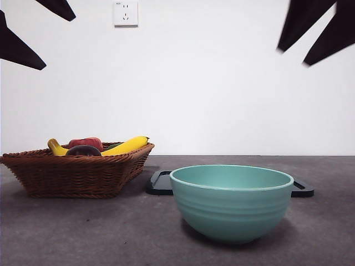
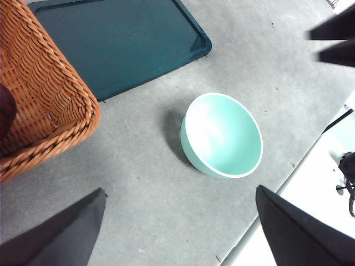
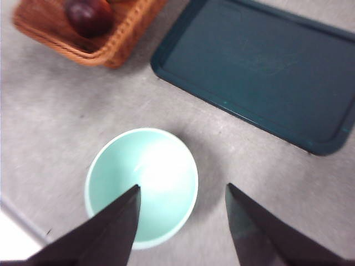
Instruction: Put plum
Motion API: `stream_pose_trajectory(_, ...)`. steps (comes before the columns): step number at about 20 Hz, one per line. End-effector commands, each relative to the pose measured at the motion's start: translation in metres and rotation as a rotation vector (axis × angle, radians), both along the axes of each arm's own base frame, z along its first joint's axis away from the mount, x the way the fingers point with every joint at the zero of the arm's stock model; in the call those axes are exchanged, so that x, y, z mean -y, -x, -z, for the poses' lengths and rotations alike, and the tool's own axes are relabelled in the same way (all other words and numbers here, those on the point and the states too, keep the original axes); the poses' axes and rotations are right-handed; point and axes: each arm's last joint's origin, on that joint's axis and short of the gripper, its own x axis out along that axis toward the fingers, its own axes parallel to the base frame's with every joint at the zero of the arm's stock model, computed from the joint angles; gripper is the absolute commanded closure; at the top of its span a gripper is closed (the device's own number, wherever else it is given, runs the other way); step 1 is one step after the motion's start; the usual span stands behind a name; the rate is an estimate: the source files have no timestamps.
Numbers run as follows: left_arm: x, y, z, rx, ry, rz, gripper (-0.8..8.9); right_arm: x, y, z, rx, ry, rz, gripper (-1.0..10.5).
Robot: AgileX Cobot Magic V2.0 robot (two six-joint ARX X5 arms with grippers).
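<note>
Plum (image 1: pixel 84 150) mostly sunk behind the wicker basket (image 1: pixel 77 174) rim in front view; only its dark crown shows. In left wrist view just a dark sliver of it (image 2: pixel 5 111) at the picture's edge. Right wrist view blurred by motion; basket (image 3: pixel 119 41) cut off at the edge, its other contents out of frame. Red fruit (image 1: pixel 86 143) and bananas (image 1: pixel 125 146) partly hidden by the rim. Dark tray (image 1: pixel 160 183) largely hidden behind the teal bowl (image 1: pixel 232 205). Both claws cropped in front view; only black tips at the top corners, left claw (image 1: pixel 28 33), right claw (image 1: pixel 313 33).
</note>
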Motion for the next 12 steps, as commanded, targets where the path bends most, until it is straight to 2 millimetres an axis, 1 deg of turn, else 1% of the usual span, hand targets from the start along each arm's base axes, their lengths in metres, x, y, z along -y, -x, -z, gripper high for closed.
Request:
stream_pose_trajectory(1, 0.001, -0.001, -0.003, 0.021, 0.004, 0.015, 3.80, 0.008, 0.014, -0.014, 0.049, -0.021, -0.014, 7.0)
stream_pose_trajectory(4, 0.001, -0.001, -0.003, 0.019, 0.004, 0.014, 3.80, 0.021, 0.035, -0.021, 0.071, -0.038, -0.017, 7.0)
stream_pose_trajectory(6, 0.001, -0.001, -0.003, 0.017, 0.005, 0.012, 3.80, 0.025, 0.044, -0.022, 0.046, -0.056, -0.047, 7.0)
stream_pose_trajectory(8, 0.001, -0.001, -0.003, 0.017, 0.005, 0.012, 3.80, 0.028, 0.048, -0.021, 0.023, -0.049, -0.054, 7.0)
stream_pose_trajectory(12, 0.001, -0.001, -0.003, 0.017, 0.005, 0.012, 3.80, 0.028, 0.048, -0.020, 0.013, -0.044, -0.054, 7.0)
